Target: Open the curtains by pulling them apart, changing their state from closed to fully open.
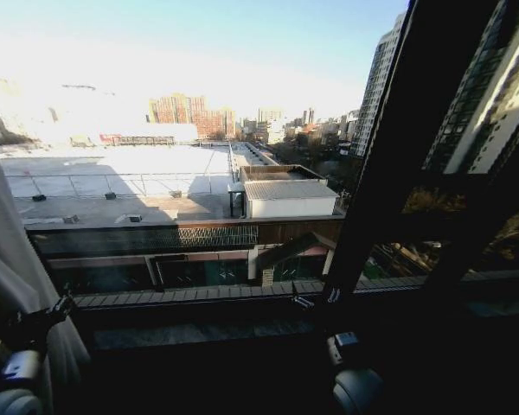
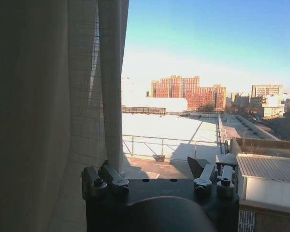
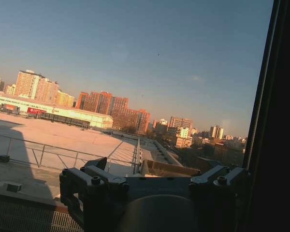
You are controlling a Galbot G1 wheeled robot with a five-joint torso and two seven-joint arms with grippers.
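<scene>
Head view: the curtain (image 1: 9, 259) hangs bunched at the far left, just above the left gripper (image 1: 36, 322); the right gripper (image 1: 316, 298) sits low by the dark window frame (image 1: 389, 173). Left wrist view: pleats run vertically beside spread fingers (image 2: 113, 180). Right wrist view: its jaws stand apart
</scene>
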